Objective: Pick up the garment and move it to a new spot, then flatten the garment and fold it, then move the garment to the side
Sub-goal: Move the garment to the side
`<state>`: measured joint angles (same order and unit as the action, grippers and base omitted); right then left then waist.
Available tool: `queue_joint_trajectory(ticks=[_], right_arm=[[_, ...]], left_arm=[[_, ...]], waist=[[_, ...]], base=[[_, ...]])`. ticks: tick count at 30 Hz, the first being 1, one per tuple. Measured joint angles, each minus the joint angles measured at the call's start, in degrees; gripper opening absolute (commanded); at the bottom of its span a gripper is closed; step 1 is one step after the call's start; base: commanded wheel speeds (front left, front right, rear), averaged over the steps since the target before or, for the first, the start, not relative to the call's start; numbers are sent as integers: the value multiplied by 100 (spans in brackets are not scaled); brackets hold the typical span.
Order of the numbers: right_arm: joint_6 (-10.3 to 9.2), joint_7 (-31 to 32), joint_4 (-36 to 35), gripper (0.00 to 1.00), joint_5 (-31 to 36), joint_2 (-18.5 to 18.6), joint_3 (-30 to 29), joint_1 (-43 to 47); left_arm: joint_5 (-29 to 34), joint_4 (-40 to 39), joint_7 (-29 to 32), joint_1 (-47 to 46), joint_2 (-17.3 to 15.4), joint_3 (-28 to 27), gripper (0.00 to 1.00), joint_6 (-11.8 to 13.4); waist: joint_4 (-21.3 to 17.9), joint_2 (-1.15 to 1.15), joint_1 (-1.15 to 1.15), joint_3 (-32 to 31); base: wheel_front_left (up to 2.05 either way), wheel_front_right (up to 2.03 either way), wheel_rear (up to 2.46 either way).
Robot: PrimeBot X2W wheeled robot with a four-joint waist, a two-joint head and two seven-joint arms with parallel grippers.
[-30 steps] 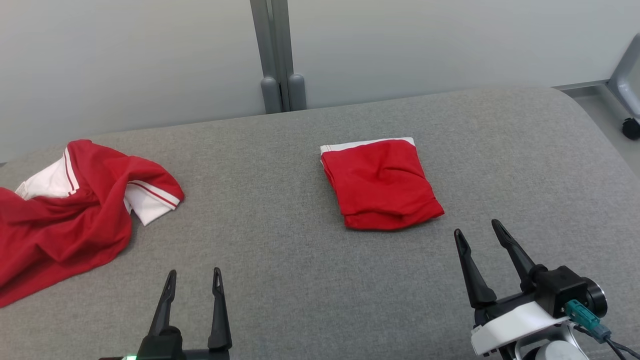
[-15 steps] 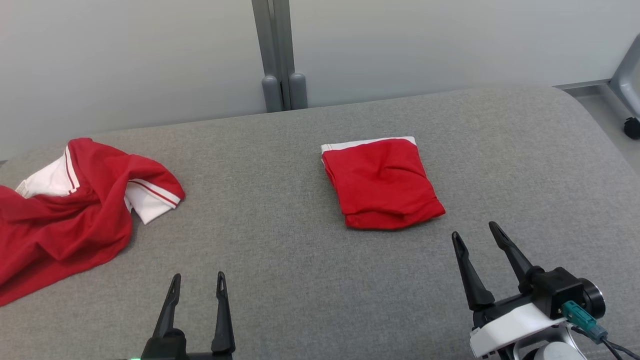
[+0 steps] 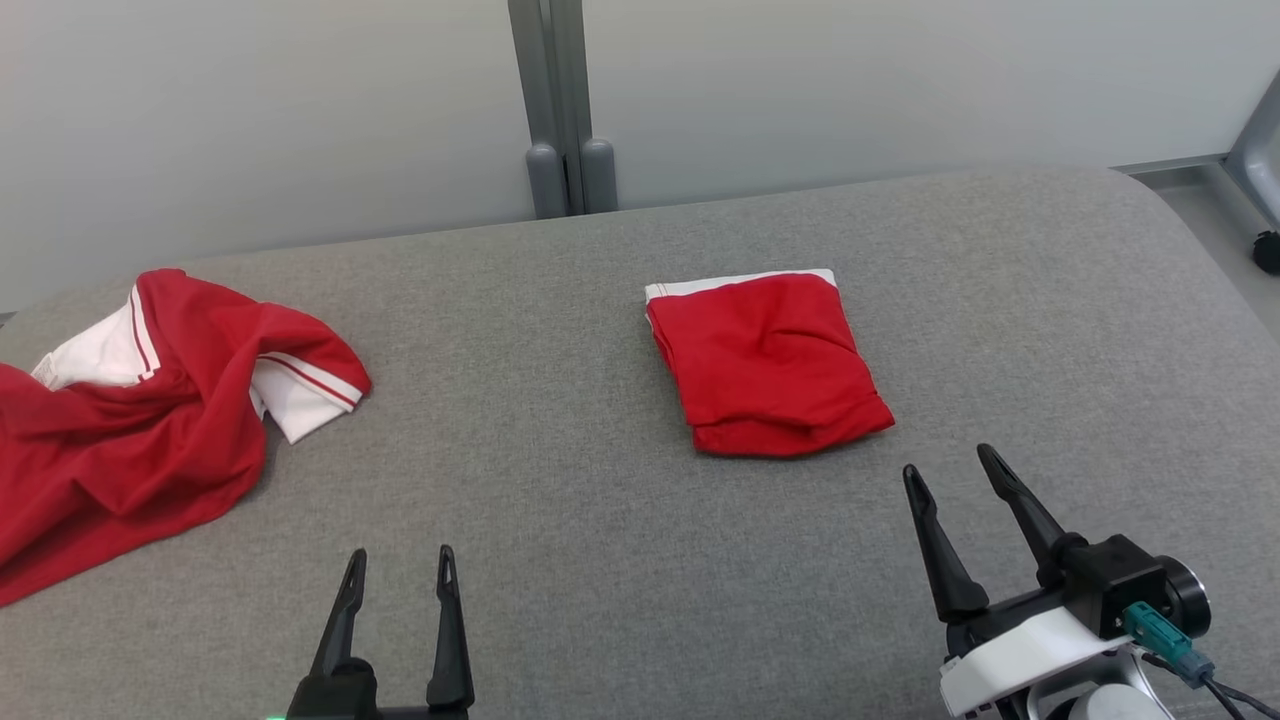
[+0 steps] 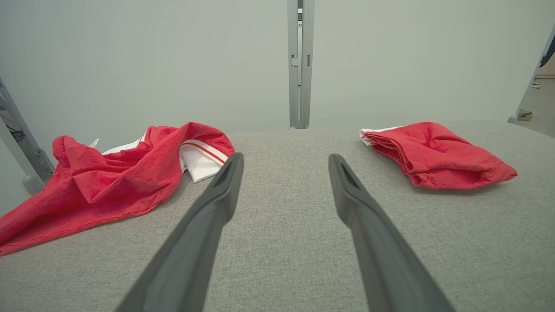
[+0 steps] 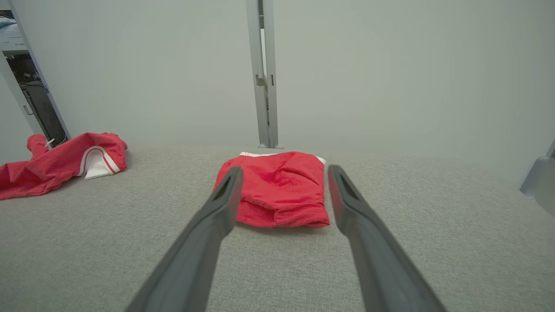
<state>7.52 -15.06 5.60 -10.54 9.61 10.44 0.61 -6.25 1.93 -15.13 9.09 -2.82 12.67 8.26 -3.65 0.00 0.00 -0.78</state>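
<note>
A crumpled red garment with white striped trim (image 3: 130, 430) lies at the left of the grey padded table (image 3: 560, 500); it also appears in the left wrist view (image 4: 108, 182) and the right wrist view (image 5: 56, 162). A folded red garment with a white edge (image 3: 765, 365) rests near the table's middle (image 4: 433, 154), straight ahead of my right fingers (image 5: 277, 190). My left gripper (image 3: 402, 552) (image 4: 285, 156) stands open and empty over bare table. My right gripper (image 3: 947, 460) (image 5: 284, 169) is open and empty, a short way in front of the folded garment without touching it.
A pale wall with a grey upright post (image 3: 560, 100) stands behind the table. The table's right edge curves away at the far right, beside a grey frame leg and a castor (image 3: 1268, 250). Bare cloth (image 3: 520, 340) separates the two garments.
The head view has drifted slightly. My left gripper has stayed about where it was. Both garments lie as they did.
</note>
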Motion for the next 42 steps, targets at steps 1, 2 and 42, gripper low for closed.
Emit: queue_joint_trajectory(ticks=[1,2,42], right_arm=[[0,0,12,100,0,4,10,0],[0,0,23,100,0,12,19,0],[-4,3169,1647,95,-7414,2839,1608,-3835]], left_arm=[[-1,0,-1,-1,0,5,100,1],[-3,0,0,-2,0,10,100,1],[-36,-307,0,-1792,1,1013,100,143]], waist=[[5,0,0,8],[10,0,0,16],[672,0,0,2542]], base=[[0,0,0],[0,0,0],[0,0,0]])
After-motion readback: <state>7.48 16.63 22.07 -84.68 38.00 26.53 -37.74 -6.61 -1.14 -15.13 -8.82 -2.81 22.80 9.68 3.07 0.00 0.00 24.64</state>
